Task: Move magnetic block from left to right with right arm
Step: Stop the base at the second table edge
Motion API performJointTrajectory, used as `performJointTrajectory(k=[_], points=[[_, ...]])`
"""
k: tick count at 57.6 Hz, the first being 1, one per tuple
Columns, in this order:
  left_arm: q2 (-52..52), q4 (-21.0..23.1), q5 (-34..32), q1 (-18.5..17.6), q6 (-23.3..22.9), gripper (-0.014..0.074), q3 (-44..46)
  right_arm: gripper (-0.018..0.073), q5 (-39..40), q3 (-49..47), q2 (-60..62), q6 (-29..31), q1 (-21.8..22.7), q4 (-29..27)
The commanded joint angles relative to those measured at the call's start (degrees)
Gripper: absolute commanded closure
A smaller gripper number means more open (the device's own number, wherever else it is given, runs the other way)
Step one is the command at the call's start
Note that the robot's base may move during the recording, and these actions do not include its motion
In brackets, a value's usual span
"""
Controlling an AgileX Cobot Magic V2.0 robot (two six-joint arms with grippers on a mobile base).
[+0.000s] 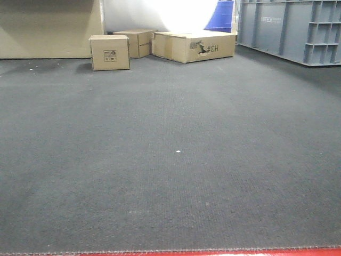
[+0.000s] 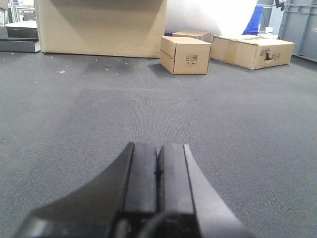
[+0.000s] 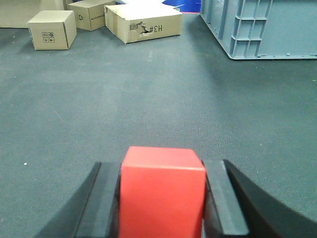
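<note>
**Right gripper point(image 3: 161, 167) clamped on the red magnetic block point(image 3: 162, 198); left gripper point(image 2: 158, 168) closed on nothing.**

Front view: dark grey carpet point(image 1: 170, 176) runs back to a small cardboard box point(image 1: 109, 52) with handling symbols. A second box point(image 1: 137, 42) stands just behind it, and a long flat box point(image 1: 194, 46) is torn beside its "#CH" print. A grey plastic crate point(image 1: 290, 29) stands at the right, and a red strip point(image 1: 240, 252) lies along the bottom edge. Left wrist view: the two black fingers point(image 2: 141, 173) are pressed together pad to pad, with no gap and nothing held, pointing across the carpet toward the boxes. Right wrist view: the block sits between the two black pads point(image 3: 106, 198), both touching its sides, its top and near faces showing. Whether it rests on the carpet cannot be told.
</note>
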State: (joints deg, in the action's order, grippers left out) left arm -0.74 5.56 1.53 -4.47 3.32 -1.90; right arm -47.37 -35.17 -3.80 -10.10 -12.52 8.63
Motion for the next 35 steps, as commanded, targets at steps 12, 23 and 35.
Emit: performJointTrajectory(k=[12,23,35], points=[[-0.7,0.3,-4.8,-0.1,-0.3,0.0722,-0.5,0.0345,5.5,-1.4,-1.1,0.5,0.3,0.7],[-0.7,0.3,-4.8,-0.1,-0.3,0.0722,-0.5,0.0345,5.5,-1.4,-1.1,0.5,0.3,0.7],[-0.7,0.3,-4.8,-0.1,-0.3,0.0722,-0.5,0.0345,4.8,-1.5,-3.9,1.5,0.3,-5.2]])
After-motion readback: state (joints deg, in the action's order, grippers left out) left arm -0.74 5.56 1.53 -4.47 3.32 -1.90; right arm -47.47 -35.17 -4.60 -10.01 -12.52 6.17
